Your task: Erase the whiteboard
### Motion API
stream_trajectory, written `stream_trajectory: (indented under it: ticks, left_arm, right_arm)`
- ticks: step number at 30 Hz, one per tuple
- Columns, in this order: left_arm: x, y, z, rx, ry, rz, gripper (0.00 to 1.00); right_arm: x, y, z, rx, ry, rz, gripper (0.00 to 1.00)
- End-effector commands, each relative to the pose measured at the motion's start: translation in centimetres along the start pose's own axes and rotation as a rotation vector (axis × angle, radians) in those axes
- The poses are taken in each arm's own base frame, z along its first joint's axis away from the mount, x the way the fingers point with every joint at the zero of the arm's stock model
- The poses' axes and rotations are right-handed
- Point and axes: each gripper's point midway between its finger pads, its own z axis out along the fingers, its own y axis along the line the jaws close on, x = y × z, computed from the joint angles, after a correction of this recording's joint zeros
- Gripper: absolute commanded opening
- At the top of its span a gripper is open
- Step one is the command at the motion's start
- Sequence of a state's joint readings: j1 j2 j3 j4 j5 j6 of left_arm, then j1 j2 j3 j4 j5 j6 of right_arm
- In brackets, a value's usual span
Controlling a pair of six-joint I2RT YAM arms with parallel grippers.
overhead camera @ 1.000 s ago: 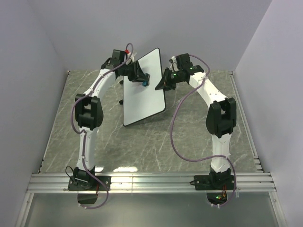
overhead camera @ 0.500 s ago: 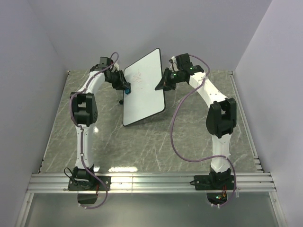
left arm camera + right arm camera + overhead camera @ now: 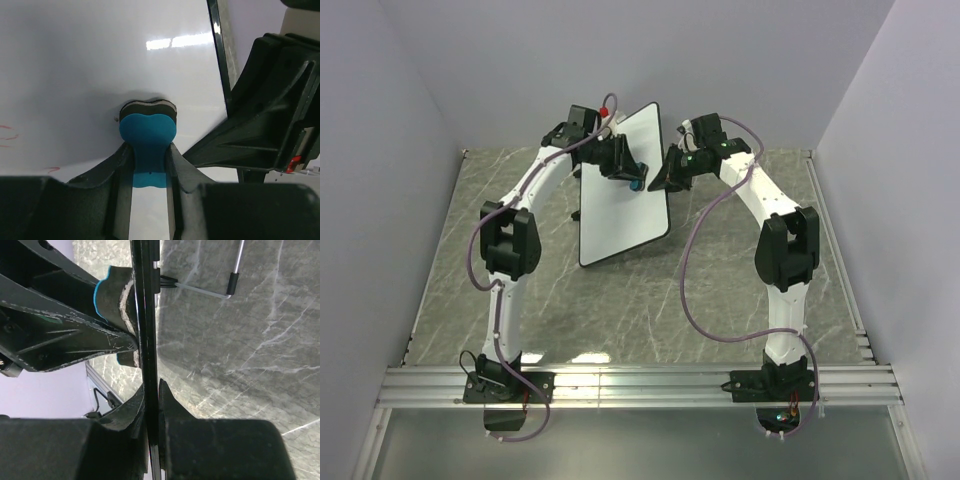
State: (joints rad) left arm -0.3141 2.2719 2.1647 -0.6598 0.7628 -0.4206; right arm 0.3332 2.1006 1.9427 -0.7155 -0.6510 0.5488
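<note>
The whiteboard [image 3: 620,215] is stood tilted over the marbled table [image 3: 740,310], near its far side. Its right edge is clamped between the closed jaws of the right gripper [image 3: 150,390]. A blue eraser [image 3: 147,129] is grasped by the left gripper [image 3: 148,155] and pressed against the board's face. Faint red marks [image 3: 7,135], seemingly pen strokes, are seen near it.

The grey-green marbled tabletop [image 3: 620,310] carries a large white rectangular whiteboard with a thin black rim [image 3: 620,215], standing tilted, well beyond the ribbed aluminium rail [image 3: 640,385] along the near edge.
</note>
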Motion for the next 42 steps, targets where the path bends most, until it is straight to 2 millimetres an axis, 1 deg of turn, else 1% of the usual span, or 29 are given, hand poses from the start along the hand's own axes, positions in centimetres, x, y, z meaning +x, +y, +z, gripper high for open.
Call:
stream_trajectory:
  ticks: [1,2,3,5,6,7,8,9,10,12,13,15,18,19,20,22,23,24,26,27,28,31,34,35,36,38,40,41,42]
  left_arm:
    - [0.0,2.6,1.2,-0.050,-0.001,-0.046,0.00]
    - [-0.4,3.4,1.1,-0.071,-0.017,-0.067,0.00]
    - [-0.9,5.2,1.0,-0.098,-0.034,-0.084,0.00]
    - [-1.3,6.9,0.6,-0.119,-0.043,-0.107,0.00]
    - [-1.7,8.0,0.3,-0.148,-0.059,-0.118,0.00]
    - [-2.0,10.0,-0.2,-0.173,-0.072,-0.144,0.00]
    - [-2.0,10.9,-0.3,-0.187,-0.076,-0.156,0.00]
    - [-2.1,12.5,-0.4,-0.218,-0.085,-0.176,0.00]
    - [-2.4,13.7,-0.9,-0.235,-0.097,-0.190,0.00]
    - [-2.9,15.0,-1.2,-0.261,-0.115,-0.189,0.00]
    - [-2.7,16.2,-1.1,-0.285,-0.114,-0.198,0.00]
    - [-2.9,17.0,-0.8,-0.290,-0.119,-0.189,0.00]
    - [-3.2,15.8,-0.5,-0.194,-0.109,-0.159,0.00]
    - [-3.3,14.8,-0.3,-0.157,-0.103,-0.148,0.00]
    - [-3.7,14.2,-0.4,-0.135,-0.112,-0.128,0.00]
    - [-4.2,12.2,-0.6,-0.083,-0.117,-0.094,0.00]
    - [-4.3,10.6,-0.8,-0.016,-0.107,-0.079,0.00]
    - [-5.0,8.9,-1.3,0.024,-0.122,-0.045,0.00]
    - [-5.2,6.3,-1.7,0.097,-0.115,-0.016,0.00]
    - [-5.5,4.6,-2.2,0.138,-0.120,0.011,0.00]
    - [-5.5,3.6,-2.3,0.160,-0.116,0.010,0.00]
    - [-5.7,2.0,-2.6,0.197,-0.120,-0.003,0.00]
    - [-6.0,2.0,-2.3,0.184,-0.135,-0.007,0.00]
    - [-6.1,2.5,-2.0,0.165,-0.143,-0.015,0.00]
    - [-6.7,4.6,-1.5,0.084,-0.178,-0.039,0.00]
    - [-6.8,6.5,-1.1,0.015,-0.190,-0.066,0.00]
    - [-6.8,9.9,-0.7,-0.089,-0.210,-0.096,0.00]
    - [-6.7,11.0,-0.7,-0.129,-0.209,-0.112,0.00]
    - [-6.3,12.6,-0.4,-0.166,-0.205,-0.127,0.00]
  right_arm:
    - [5.8,-3.7,2.3,0.141,0.203,0.034,0.00]
    - [5.8,-3.6,2.2,0.141,0.203,0.031,0.00]
    - [5.7,-3.7,2.1,0.143,0.199,0.029,0.00]
    - [5.9,-3.5,2.0,0.143,0.203,0.025,0.00]
    - [6.1,-3.8,2.0,0.149,0.208,0.030,0.00]
    - [6.3,-3.8,1.9,0.148,0.211,0.030,0.00]
    - [6.5,-3.9,1.8,0.152,0.216,0.034,0.00]
    - [6.6,-3.9,1.8,0.152,0.217,0.033,0.00]
    - [6.7,-4.0,1.8,0.152,0.217,0.032,0.00]
    - [7.0,-4.2,1.7,0.157,0.225,0.037,0.00]
    - [7.1,-4.1,1.7,0.156,0.228,0.038,0.00]
    - [7.2,-4.2,1.7,0.157,0.232,0.040,0.00]
    - [7.3,-4.3,1.6,0.159,0.238,0.043,0.00]
    - [7.4,-4.4,1.7,0.159,0.242,0.044,0.00]
    - [7.6,-4.4,1.7,0.160,0.246,0.042,0.00]
    - [7.7,-4.6,1.8,0.161,0.254,0.050,0.00]
    - [7.9,-4.8,2.0,0.164,0.260,0.054,0.00]
    - [7.9,-4.8,1.9,0.165,0.263,0.054,0.00]
    - [8.0,-5.0,2.1,0.170,0.269,0.060,0.00]
    - [8.0,-5.1,2.0,0.175,0.271,0.061,0.00]
    - [8.1,-5.1,2.1,0.177,0.275,0.060,0.00]
    - [8.2,-5.0,1.9,0.174,0.280,0.062,0.00]
    - [8.3,-4.6,1.6,0.155,0.291,0.059,0.00]
    - [8.3,-4.3,1.5,0.149,0.292,0.054,0.00]
    - [8.3,-4.1,1.3,0.146,0.291,0.051,0.00]
    - [8.2,-3.5,0.8,0.127,0.286,0.033,0.00]
    - [8.4,-3.4,0.3,0.126,0.286,0.016,0.00]
    - [8.6,-3.5,0.1,0.129,0.289,0.007,0.00]
    - [8.7,-3.4,-0.1,0.130,0.290,0.001,0.00]
